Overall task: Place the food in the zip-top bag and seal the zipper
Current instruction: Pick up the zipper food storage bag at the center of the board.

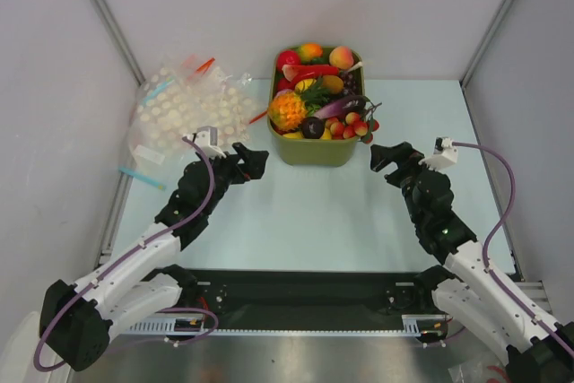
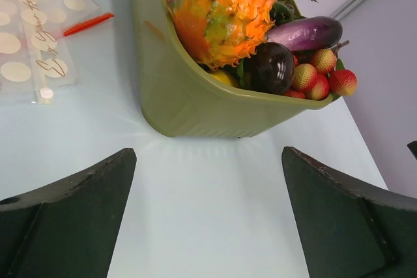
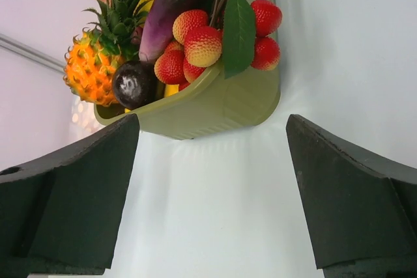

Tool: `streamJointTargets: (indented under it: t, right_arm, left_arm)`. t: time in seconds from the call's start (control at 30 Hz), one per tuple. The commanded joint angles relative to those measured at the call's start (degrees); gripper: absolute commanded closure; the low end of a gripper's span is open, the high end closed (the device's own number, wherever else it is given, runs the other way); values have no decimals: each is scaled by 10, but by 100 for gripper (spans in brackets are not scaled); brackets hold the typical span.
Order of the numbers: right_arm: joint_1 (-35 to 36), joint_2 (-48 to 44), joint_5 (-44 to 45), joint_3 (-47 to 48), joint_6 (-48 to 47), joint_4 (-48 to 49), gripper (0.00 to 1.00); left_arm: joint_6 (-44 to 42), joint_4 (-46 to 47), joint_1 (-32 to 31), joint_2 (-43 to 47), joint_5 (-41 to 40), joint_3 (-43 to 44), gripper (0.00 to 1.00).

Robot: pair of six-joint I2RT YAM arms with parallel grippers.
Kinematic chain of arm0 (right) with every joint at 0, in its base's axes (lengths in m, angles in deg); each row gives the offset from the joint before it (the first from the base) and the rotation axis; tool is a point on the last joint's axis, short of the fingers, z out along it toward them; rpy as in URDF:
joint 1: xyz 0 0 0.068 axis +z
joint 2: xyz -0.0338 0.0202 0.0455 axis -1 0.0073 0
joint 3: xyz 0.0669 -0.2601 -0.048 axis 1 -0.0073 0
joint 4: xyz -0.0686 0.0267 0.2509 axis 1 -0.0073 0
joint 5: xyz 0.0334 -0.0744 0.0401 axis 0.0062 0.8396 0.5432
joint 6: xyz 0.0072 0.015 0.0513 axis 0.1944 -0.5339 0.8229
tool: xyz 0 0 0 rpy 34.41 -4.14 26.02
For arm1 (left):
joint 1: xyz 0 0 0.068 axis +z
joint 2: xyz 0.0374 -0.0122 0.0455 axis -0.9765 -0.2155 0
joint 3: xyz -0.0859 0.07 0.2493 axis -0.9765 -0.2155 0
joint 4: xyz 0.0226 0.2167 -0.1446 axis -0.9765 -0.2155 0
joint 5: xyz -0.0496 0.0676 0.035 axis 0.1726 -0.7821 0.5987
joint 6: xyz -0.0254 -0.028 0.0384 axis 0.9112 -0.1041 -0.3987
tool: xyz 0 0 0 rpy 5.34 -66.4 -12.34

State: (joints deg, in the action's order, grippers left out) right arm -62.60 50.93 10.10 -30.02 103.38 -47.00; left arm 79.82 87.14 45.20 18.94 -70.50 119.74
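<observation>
Status: not started, as we read it. Far left is the heap of white-dotted bags (image 1: 184, 109) with red and blue strips. We can't pick out the plain clear zip-top bag there or anywhere else on the table (image 1: 305, 213), so we can't tell where it lies or how its zipper stands. The left gripper (image 1: 254, 168) hovers over bare table just left of the green bin (image 1: 314, 157), jaws wide apart, nothing between them. All the food (image 1: 318, 87) we see sits piled in the bin. The pineapple (image 1: 287, 111) is at the near-left, the dark purple round piece (image 1: 312, 127) is beside it at the front rim, and the red berries (image 1: 350, 126) crowd the near-right corner. The right gripper (image 1: 378, 166) hangs just right of the bin, fingers spread, also empty. Left to do, in our judgement: find and open the bag, load the pieces, press the strip closed. That is every step.
</observation>
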Motion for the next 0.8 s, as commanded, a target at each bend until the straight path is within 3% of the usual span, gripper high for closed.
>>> streamJointTargets:
  t: [0.0, 0.27, 0.47, 0.77]
  right_arm:
    - [-2, -14, 3, -6, 6, 32, 0]
    - [-2, -21, -4, -18, 3, 44, 0]
    - [-2, -7, -16, -14, 1, 47, 0]
    - [-3, -5, -25, -16, -6, 52, 0]
  left_arm:
    - [-9, 3, -2, 1, -13, 30, 0]
    - [-14, -8, -2, -3, -38, 31, 0]
    - [23, -89, 17, -20, -182, 52, 0]
    - [90, -110, 117, -120, -150, 60, 1]
